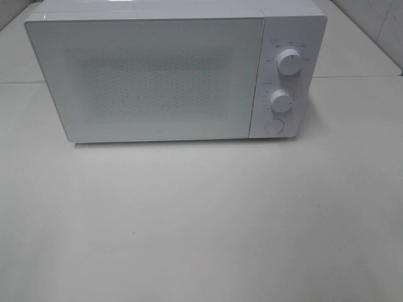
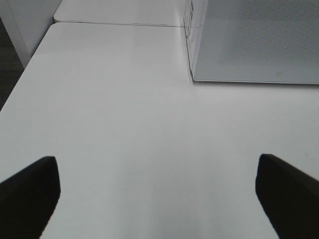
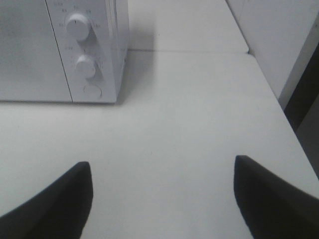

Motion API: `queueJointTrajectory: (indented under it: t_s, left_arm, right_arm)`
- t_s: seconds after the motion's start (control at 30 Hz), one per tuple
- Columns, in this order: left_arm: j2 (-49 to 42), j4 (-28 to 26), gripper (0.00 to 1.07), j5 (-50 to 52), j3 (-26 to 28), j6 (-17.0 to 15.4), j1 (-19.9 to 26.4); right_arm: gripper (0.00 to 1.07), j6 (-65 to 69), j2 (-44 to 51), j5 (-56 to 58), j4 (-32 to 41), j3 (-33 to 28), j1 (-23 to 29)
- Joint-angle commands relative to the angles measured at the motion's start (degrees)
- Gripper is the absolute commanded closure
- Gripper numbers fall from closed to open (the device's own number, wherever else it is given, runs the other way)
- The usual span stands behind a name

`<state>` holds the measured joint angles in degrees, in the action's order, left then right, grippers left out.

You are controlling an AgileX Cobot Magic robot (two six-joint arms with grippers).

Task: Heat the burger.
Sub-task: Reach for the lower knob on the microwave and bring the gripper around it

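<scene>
The burger is out of view in every frame. A white microwave [image 1: 154, 72] stands at the back of the table with its door shut. It has two round knobs [image 1: 289, 61] and a round button [image 1: 273, 126] on its right panel. Neither arm shows in the high view. My left gripper [image 2: 157, 194] hangs open over bare table, off the microwave's [image 2: 254, 42] front left corner. My right gripper [image 3: 162, 199] is open too, with nothing between its fingers, in front of and to the right of the microwave's knob panel [image 3: 84, 50].
The white table [image 1: 201, 214] stretches in front of the microwave. Its left edge [image 2: 25, 79] drops to a dark floor in the left wrist view. Its right edge [image 3: 284, 124] lies near a white wall in the right wrist view.
</scene>
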<state>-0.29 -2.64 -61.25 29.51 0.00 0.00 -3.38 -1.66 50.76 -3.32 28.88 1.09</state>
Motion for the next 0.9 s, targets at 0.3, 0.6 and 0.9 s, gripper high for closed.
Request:
queueJointTrajectory:
  t_s: [0.3,0.6,0.9]
  left_arm:
    - [-0.9,0.1,0.06,-0.2,0.1,0.0,0.1]
    - [-0.9,0.1,0.06,-0.2,0.1,0.0,0.1]
    - [-0.9,0.1,0.06,-0.2,0.1,0.0,0.1]
  right_arm:
    - [0.31,-1.5,-17.2,-33.2,3.9,-2.5,-0.3]
    - [0.31,-1.0,-30.8,-58.5,3.9,-9.9,-0.3]
    - [0.31,-0.8,-44.4,-79.1,3.9,-13.9,-0.3]
